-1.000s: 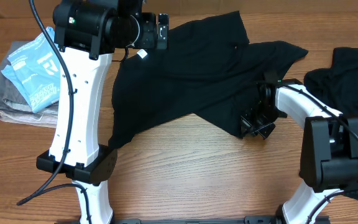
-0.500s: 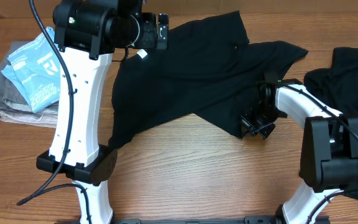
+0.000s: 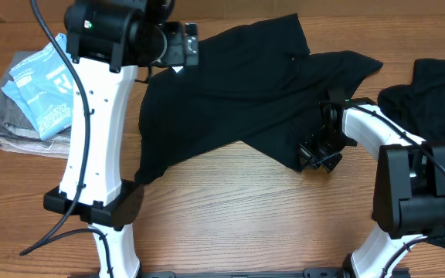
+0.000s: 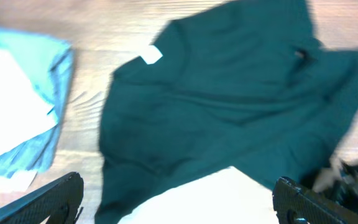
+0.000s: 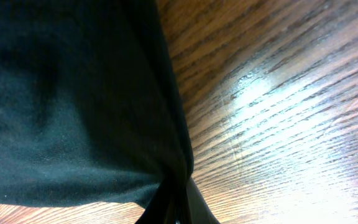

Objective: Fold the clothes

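At the lower hem of the black T-shirt (image 3: pixel 238 93), the right fingers (image 3: pixel 319 158) are closed on a bunched corner of cloth. The right wrist view shows the fabric drawn into a tight pinch between them, low over the tabletop (image 3: pixel 230 208). Up at the collar end, the left fingers (image 3: pixel 192 46) stand wide apart and hold nothing. They hover above the shirt just beside the white neck label (image 3: pixel 178 69), which the left wrist view shows lying face-up near the collar edge.

The shirt lies crumpled and only partly spread across the middle of the tabletop, with its lower edge running on a slant and one sleeve reaching toward the far right.

This looks like the early step of laying the shirt out: one corner is secured, the opposite end not yet taken. The next move probably calls for the left fingers to come down and close on the shirt's near-left corner. Both arms could then draw the cloth flat before any fold.

Bare wood lies open on the near side, between the two arm bases. Sideways, room is tighter. A second black T-shirt (image 3: pixel 431 100) sits close on the right, and a light-blue garment (image 3: pixel 45 85) lies on a grey folded garment (image 3: pixel 6 123) at the left.
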Robot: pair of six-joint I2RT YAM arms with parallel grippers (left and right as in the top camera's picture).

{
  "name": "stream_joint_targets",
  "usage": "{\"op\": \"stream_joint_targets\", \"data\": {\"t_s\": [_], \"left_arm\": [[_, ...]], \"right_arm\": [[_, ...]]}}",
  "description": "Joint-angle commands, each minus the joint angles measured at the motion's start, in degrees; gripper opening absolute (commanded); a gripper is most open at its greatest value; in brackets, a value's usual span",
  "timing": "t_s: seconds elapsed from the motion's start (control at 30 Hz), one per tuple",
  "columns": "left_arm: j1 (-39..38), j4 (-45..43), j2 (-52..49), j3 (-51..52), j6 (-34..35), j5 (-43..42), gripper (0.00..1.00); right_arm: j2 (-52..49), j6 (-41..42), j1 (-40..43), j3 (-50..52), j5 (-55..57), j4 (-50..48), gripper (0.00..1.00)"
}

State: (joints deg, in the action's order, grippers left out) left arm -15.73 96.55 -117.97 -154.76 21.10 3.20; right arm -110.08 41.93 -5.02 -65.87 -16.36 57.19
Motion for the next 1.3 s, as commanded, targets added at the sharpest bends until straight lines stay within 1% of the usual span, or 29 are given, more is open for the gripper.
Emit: {"op": "stream_joint_targets", "data": {"t_s": [0.0, 0.1, 0.17, 0.27, 0.43, 0.57, 0.63, 0.73, 0.83, 1.0, 1.13, 1.27], "left_arm": [[4.0, 0.3, 1.0, 4.4, 6.0, 4.2, 1.0], [7.7, 0.3, 1.0, 10.0, 5.9, 1.7, 1.0], [10.8, 0.3, 1.0, 15.7, 4.8, 1.0, 0.95], [14.3, 0.3, 1.6, 22.4, 0.7, -2.6, 0.9], [20.2, -0.9, 5.2, 32.2, -2.1, -4.1, 0.89], [24.9, -4.2, 9.8, 41.7, -8.0, -12.2, 0.89], [26.5, -5.2, 12.6, 47.6, -9.4, -13.1, 0.88], [26.8, -7.3, 15.9, 56.1, -10.9, -13.1, 0.83], [25.4, -10.4, 18.6, 65.5, -12.2, -13.1, 0.79], [20.3, -20.0, 21.1, 80.8, -12.3, -13.2, 0.75], [16.5, -29.5, 20.8, 90.1, -8.7, -13.4, 0.76], [16.5, -35.5, 20.8, 94.7, -5.8, -13.3, 0.75]], "right_arm": [[-1.8, 0.1, -0.5, 1.9, 3.6, -0.1, 0.04], [-1.8, 0.1, -0.5, 1.9, 3.6, 0.0, 0.04], [-1.8, 0.1, -0.5, 1.9, 3.6, 0.0, 0.04], [-1.8, 0.1, -0.5, 1.9, 3.6, 0.0, 0.04], [-1.8, 0.1, -0.5, 1.9, 3.6, 0.1, 0.04], [-1.8, 0.1, -0.5, 1.9, 3.6, 0.0, 0.04], [-1.8, 0.1, -0.5, 1.9, 3.6, -0.2, 0.04], [-1.8, 0.1, -0.5, 1.9, 3.6, -0.4, 0.04], [-1.8, 0.1, -0.5, 1.9, 3.6, -0.3, 0.04], [-1.8, 0.0, -0.5, 1.9, 3.7, -0.5, 0.04], [-1.8, -0.2, -0.5, 1.9, 3.6, -1.0, 0.04], [-1.8, -0.9, -0.5, 1.9, 3.7, -1.0, 0.04]]}}
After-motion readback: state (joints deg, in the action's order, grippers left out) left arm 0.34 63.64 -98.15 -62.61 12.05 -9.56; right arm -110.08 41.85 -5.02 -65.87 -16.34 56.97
